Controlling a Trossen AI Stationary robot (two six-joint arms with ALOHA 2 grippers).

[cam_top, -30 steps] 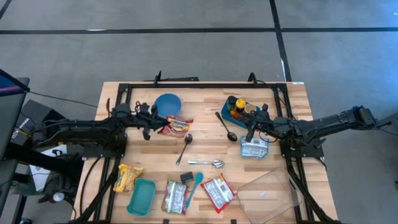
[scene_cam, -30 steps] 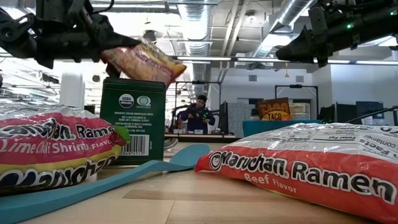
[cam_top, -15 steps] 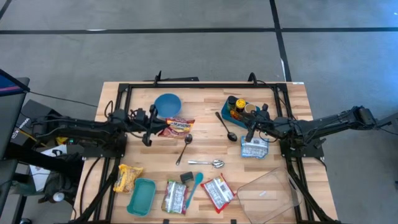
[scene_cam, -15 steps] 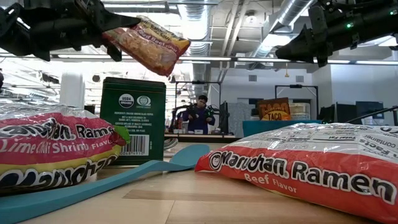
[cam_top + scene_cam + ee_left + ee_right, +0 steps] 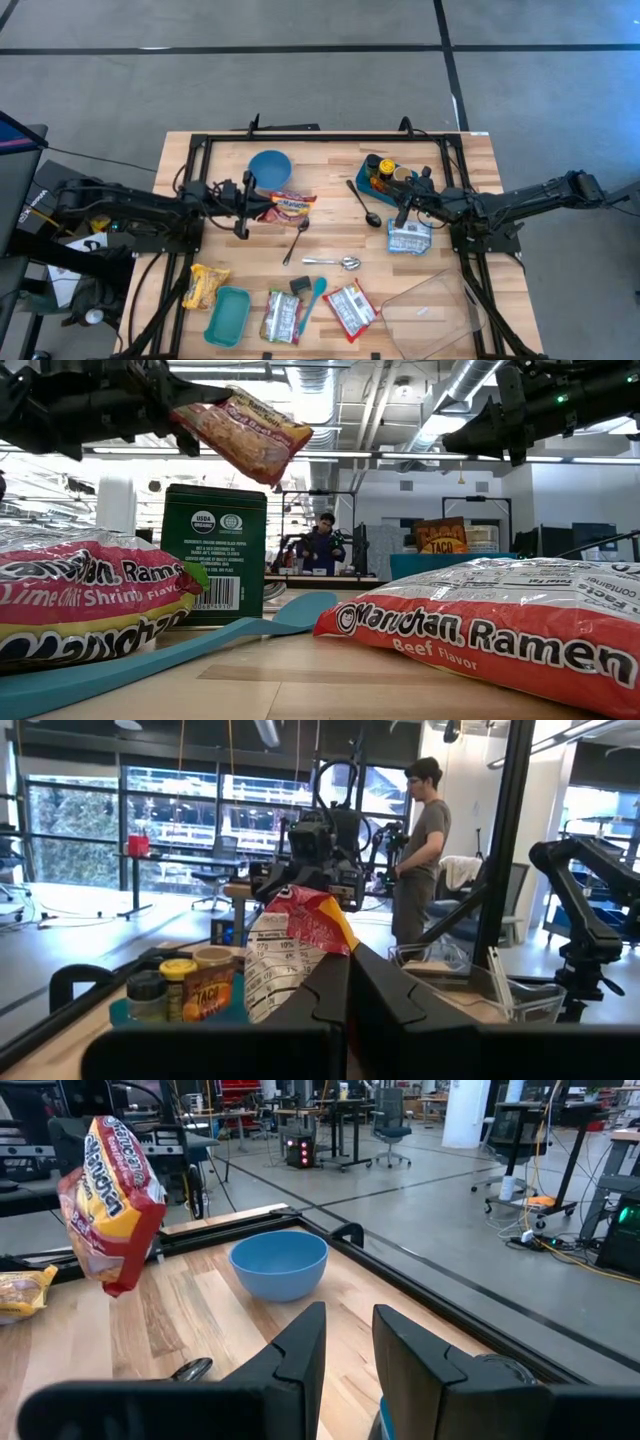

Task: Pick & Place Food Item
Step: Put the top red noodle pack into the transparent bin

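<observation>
My left gripper is shut on a red-and-yellow ramen packet, held in the air just to the near side of the blue bowl. The packet also shows in the low view, the left wrist view and the right wrist view. My right gripper hovers open and empty at the table's right, above the teal tray of seasoning jars. Its fingers stand apart in the right wrist view. My left gripper pinches the packet's left end between its two fingers. The fingers lie level and come from the table's left. The packet sticks out past the fingertips toward the table's right, lifted clear of the table, with its free end tilted down.
A teal tray of seasoning jars stands at the far right. Spoons lie mid-table. Near the front are a yellow packet, a teal container, two ramen packets, a green tin and a clear container.
My left gripper has risen and gone a little toward the table's right with the ramen packet. The packet stays pinched and clear of the table, and hangs higher than before in the low view.
</observation>
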